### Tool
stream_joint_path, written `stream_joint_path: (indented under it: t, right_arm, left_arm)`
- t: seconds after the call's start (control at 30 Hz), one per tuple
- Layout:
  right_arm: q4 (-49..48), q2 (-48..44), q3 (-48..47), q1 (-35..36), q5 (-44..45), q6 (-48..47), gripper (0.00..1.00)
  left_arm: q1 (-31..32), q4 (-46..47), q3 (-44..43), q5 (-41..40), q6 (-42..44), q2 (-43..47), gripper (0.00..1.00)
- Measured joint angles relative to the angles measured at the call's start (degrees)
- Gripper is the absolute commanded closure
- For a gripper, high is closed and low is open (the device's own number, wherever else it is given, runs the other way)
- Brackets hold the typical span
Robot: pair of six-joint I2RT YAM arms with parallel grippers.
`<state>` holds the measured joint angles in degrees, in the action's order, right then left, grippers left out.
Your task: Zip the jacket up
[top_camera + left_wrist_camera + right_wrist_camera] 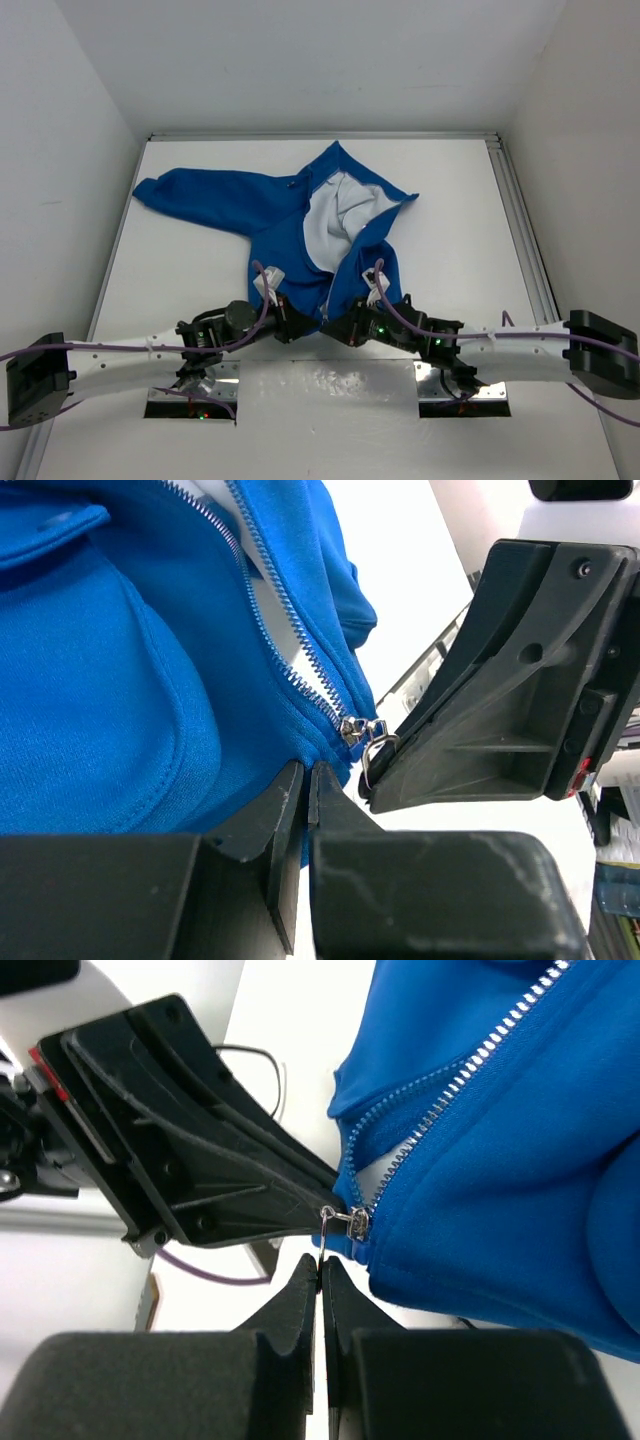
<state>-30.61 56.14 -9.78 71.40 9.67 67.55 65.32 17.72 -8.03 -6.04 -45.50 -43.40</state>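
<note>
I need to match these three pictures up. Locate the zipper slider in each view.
Top external: lower centre, at the near hem of the jacket; too small to make out.
Left wrist: zipper slider right of centre, just above the left gripper.
Right wrist: centre, just above the right gripper.
Shared landmark: the pale zipper teeth running up from it.

The jacket (285,245) is royal blue with a pale grey-white lining (335,220). It lies face up at the middle of the table (450,250), collar toward the far edge and hem toward the near one. Its front is open almost all the way. The zipper (285,620) teeth part in a V from the metal slider (354,730), which sits at the very bottom by the hem — its pull tab (380,730) pointing outward. One sleeve (200,195) stretches left, and a front pocket (100,700) lies beside the zipper.
</note>
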Motion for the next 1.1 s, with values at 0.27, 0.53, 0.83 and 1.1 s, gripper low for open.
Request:
stream_joint_path:
  t: [0.27,0.53,0.83,1.1]
  right_arm:
    - [8.11,3.23,-6.97,-1.81,4.26,-0.26,1.00]
    - [5.86,10.05,-9.90,-7.17,-0.59,1.57,1.00]
    - [7.50,12.50,-14.21,-13.09,-0.76,0.81,1.00]
    - [7.17,18.69,-20.37,-21.55,2.62,-2.91,1.00]
  left_arm:
    - [0.00,1.79,0.81,-0.31,1.95,0.37,1.00]
    - [0.00,0.70,1.31,-0.87,4.59,-0.09,1.00]
    - [0.00,0.63,1.33,-0.42,6.78,0.79,1.00]
    - [1.09,-1.88,1.33,0.72,7.74,0.85,1.00]
